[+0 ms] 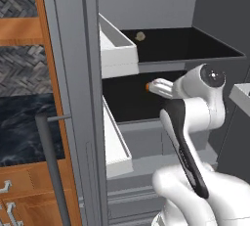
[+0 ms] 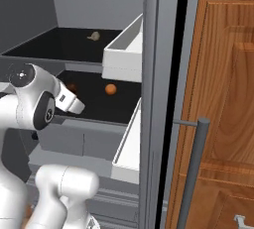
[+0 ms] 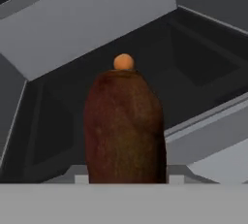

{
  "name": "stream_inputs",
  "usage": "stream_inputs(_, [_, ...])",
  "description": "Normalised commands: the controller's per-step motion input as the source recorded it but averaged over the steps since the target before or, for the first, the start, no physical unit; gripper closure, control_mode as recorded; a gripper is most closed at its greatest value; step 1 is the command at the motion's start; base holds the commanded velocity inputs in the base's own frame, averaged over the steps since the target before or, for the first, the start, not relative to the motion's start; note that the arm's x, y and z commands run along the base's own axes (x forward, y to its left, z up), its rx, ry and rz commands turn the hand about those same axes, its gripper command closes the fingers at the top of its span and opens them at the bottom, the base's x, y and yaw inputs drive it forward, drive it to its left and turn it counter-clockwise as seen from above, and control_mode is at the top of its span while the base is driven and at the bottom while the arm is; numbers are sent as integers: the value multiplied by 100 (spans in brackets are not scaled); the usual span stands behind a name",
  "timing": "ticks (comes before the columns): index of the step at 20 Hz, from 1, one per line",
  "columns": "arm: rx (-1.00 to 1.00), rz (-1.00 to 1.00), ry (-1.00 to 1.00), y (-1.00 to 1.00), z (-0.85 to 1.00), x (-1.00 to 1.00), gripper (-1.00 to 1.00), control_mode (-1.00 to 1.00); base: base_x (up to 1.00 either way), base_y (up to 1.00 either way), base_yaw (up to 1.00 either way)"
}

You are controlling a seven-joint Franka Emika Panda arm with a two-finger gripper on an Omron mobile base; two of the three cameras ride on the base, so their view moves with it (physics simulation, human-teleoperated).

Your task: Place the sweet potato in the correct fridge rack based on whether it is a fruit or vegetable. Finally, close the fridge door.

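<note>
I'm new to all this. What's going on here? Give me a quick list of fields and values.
place: open fridge in a rendered kitchen
arm: reaching toward the lower dark shelf
gripper: visible in the base views; apparently closed on the sweet potato
sweet potato: fills the hand view, close to the camera
orange ball: on the lower shelf
small tan item: on the upper shelf
door: open

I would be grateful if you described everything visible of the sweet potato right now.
The sweet potato is a stubby oblong lump, dark brown with a reddish-orange tinge and a rough, matte skin. In the hand view it stands lengthwise straight ahead of the camera, its base at the gripper, apparently held. It points into the fridge's dark middle shelf, where a small orange ball lies beyond it, apart.
</note>
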Motion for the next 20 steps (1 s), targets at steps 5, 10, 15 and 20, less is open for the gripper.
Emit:
stream_inputs(5, [-7,4,-17,-3,100,0,100,-100,0,0,0])
stream_inputs(10, [-4,0,-9,-27,97,0,100,-100,0,0,0])
stream_inputs(15, [0,0,1,-22,45,39,100,-100,0,0,0])
stream_inputs(20, [-1,0,2,-7,0,66,100,-100,0,0,0])
